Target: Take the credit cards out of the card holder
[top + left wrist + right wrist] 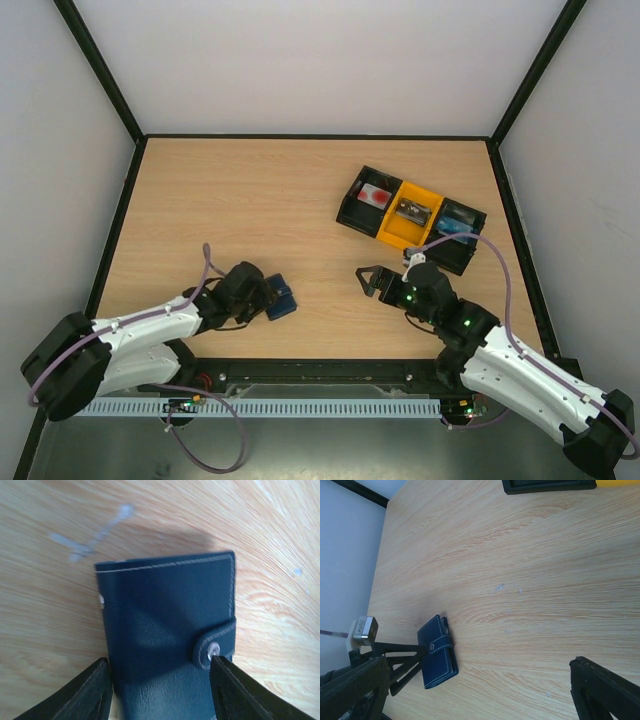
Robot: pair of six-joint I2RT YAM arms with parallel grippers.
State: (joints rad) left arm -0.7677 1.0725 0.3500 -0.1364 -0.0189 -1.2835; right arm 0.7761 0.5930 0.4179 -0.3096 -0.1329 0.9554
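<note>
Card holder (282, 298), navy, tab (215, 645) snapped shut: lying closed on the table (250, 200), front left. Left gripper (159, 682) is straddling its side edges, firm grip not confirmable; right gripper (375, 283) is hanging wide open, empty. Advised handling: clamping squarely, probably leaving the tab reachable for the right gripper.

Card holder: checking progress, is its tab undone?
No, the tab lies snapped across the edge of the folded-shut card holder.

Lab test cell: plain white walls (320, 60), black frame (100, 72), wooden table (290, 205), two robot arms (140, 335).
</note>
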